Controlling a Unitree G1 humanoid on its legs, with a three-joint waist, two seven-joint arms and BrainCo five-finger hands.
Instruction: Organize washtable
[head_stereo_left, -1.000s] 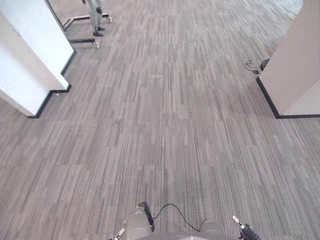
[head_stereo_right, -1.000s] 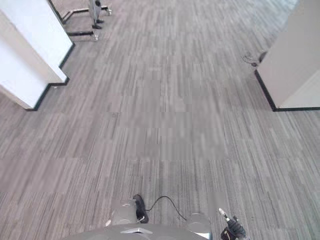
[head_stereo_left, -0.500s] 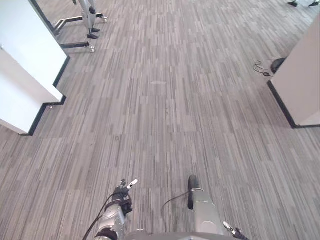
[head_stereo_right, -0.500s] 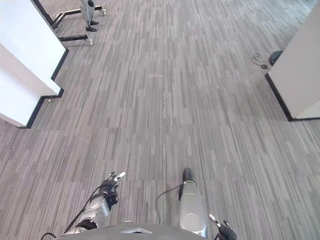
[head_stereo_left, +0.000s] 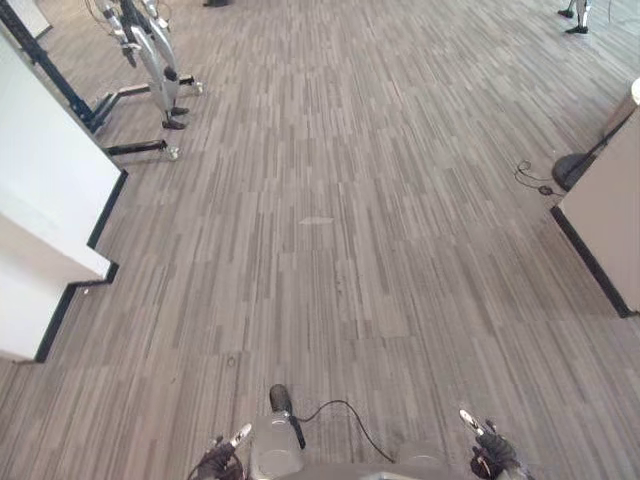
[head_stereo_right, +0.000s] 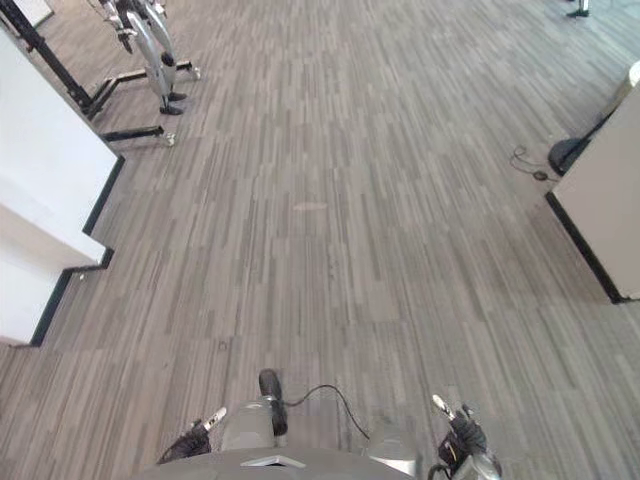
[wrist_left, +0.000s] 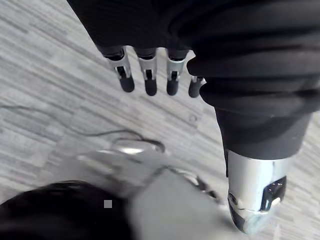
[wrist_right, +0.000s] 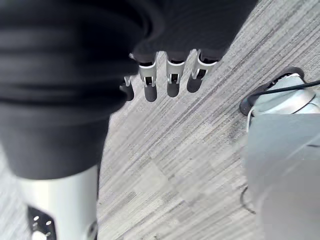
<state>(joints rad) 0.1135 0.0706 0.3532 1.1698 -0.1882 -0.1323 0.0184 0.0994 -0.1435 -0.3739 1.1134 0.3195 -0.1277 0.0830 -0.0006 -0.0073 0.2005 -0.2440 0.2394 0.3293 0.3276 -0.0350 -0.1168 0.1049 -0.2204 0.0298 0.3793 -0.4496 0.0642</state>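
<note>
Grey striped carpet (head_stereo_left: 330, 250) runs across the head views from the lower edge to the top.

Left edge of the frame: we note a white wall (head_stereo_left: 45, 190) with a stepped corner and a black skirting (head_stereo_left: 105, 212) along its foot. Upper left corner: a silver-grey machine on a dark floor frame (head_stereo_left: 150, 70) stands on the carpet, just beside the wall.

Right edge: a pale panel (head_stereo_left: 612, 220) with a black base strip. Just above it in the frame, a dark round object (head_stereo_left: 572, 168) sits on the carpet, with a thin cord (head_stereo_left: 530, 176) lying to its left.

Left hand (head_stereo_left: 222, 462): at the bottom edge, left of centre, over the carpet. In its wrist view we see the fingers (wrist_left: 149, 77) in a loose, nearly straight row, the thumb (wrist_left: 255, 200) set apart from them, nothing between them.

Right hand (head_stereo_left: 488, 455): at the bottom edge, right of centre. In its wrist view the fingers (wrist_right: 172, 79) hang relaxed in a row above bare carpet, the thumb (wrist_right: 60, 210) apart; it has hold of nothing.

Washtable: we cannot tell where it stands from these views.
</note>
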